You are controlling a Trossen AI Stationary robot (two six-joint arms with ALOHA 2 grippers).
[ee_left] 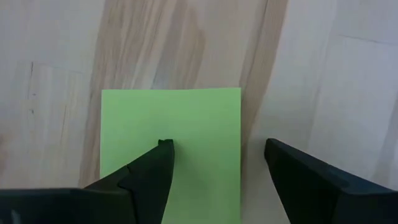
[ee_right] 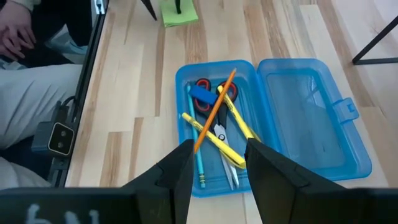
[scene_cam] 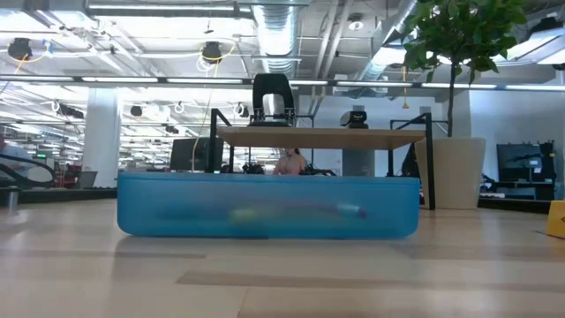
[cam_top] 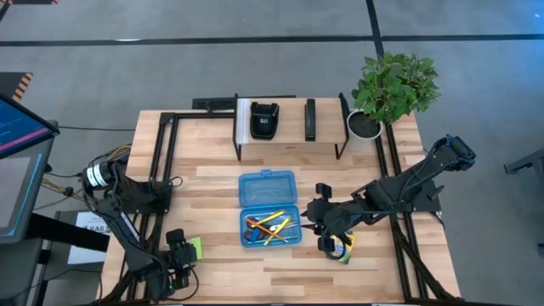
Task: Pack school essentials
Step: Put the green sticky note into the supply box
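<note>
Two open tools, sticky-note pad below.

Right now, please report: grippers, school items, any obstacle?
Left gripper open over green sticky-note pad. Right gripper above blue case, holding nothing. Scissors, pencils, eraser inside. No obstacle seen.

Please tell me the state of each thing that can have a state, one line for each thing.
Blue case: lid open, lying flat on the table.
Scissors: inside the case, under the pencils.
Sticky-note pad: flat on the table, not packed.
Left gripper: open, above the pad.
Right gripper: open, empty.
</note>
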